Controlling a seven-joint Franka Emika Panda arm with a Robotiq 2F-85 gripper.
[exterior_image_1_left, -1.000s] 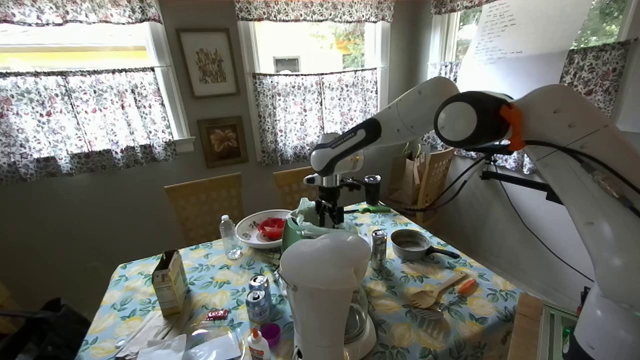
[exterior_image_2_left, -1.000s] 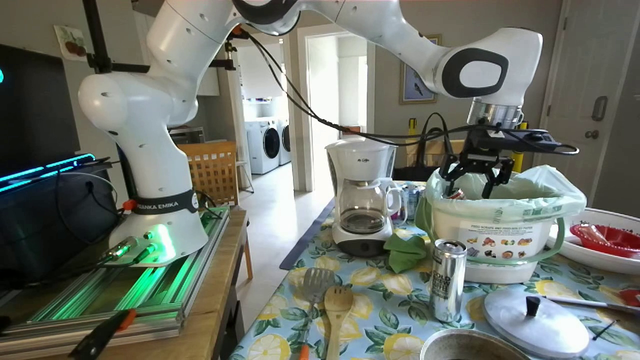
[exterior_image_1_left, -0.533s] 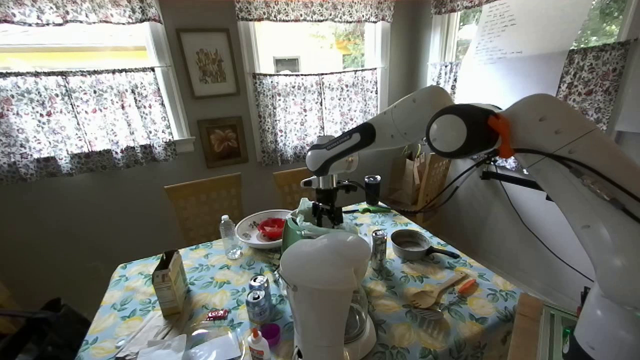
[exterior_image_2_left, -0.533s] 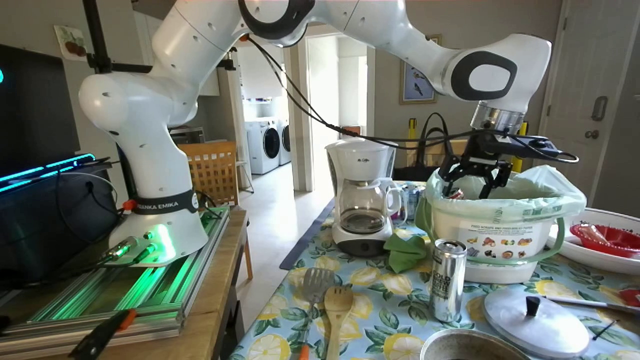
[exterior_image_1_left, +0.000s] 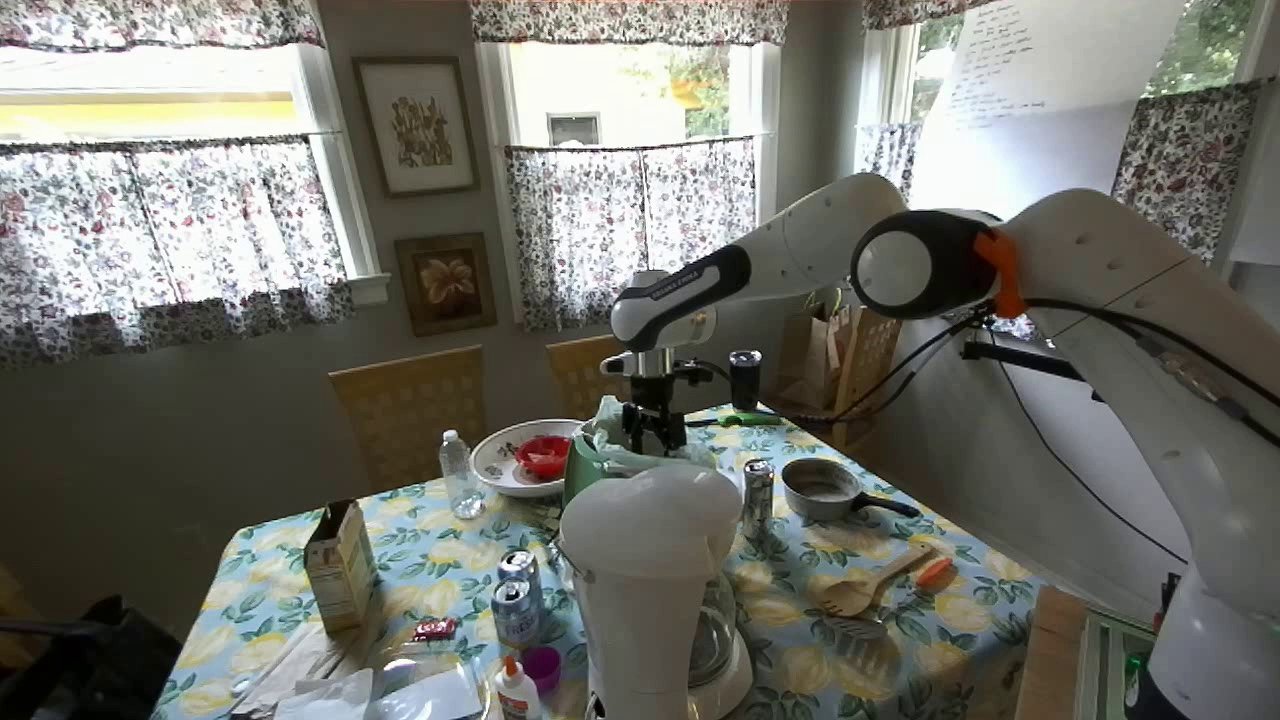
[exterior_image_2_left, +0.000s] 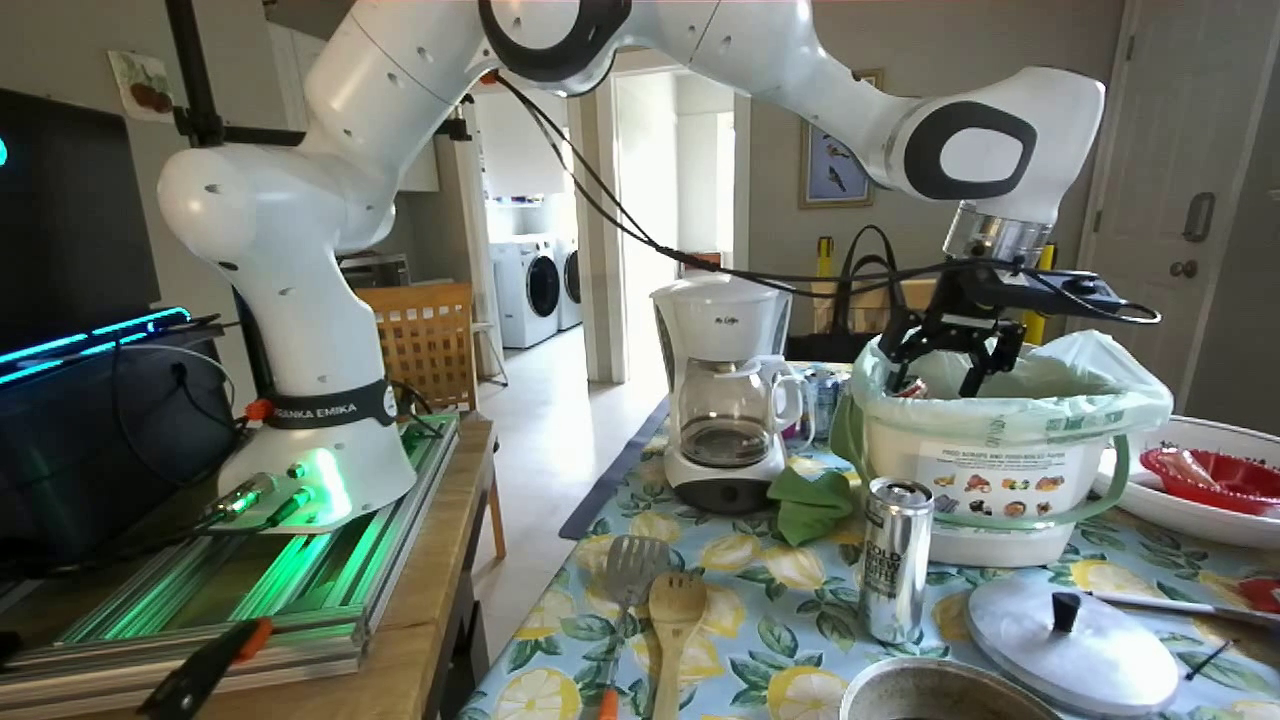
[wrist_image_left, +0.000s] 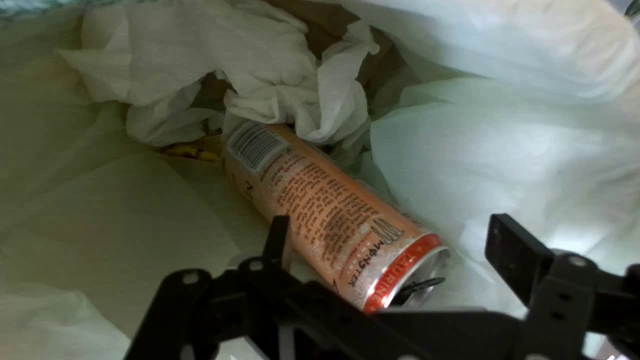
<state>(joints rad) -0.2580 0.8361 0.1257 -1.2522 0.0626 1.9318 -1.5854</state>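
In an exterior view, left to right along the counter (exterior_image_2_left: 760, 610): a white coffee maker (exterior_image_2_left: 722, 325), an upright silver can (exterior_image_2_left: 895, 570), and a lined bin (exterior_image_2_left: 893, 450), with the end effector (exterior_image_2_left: 932, 385) inside the bin's mouth. In the wrist view, left to right: crumpled paper (wrist_image_left: 265, 55); one finger (wrist_image_left: 276, 239); the orange can (wrist_image_left: 325, 200), lying on its side in the bin, partly overlapped in view by that finger (contact cannot be determined); the opposite finger (wrist_image_left: 515, 247), apart from the can; the liner (wrist_image_left: 500, 170) beyond. The end effector is released: fingers spread, grasping nothing. Position both fingers astride the can. Before any closing, center the gap across its body, clear of loose paper and liner. During any lift, rise straight so that neither fingertip snags the liner.
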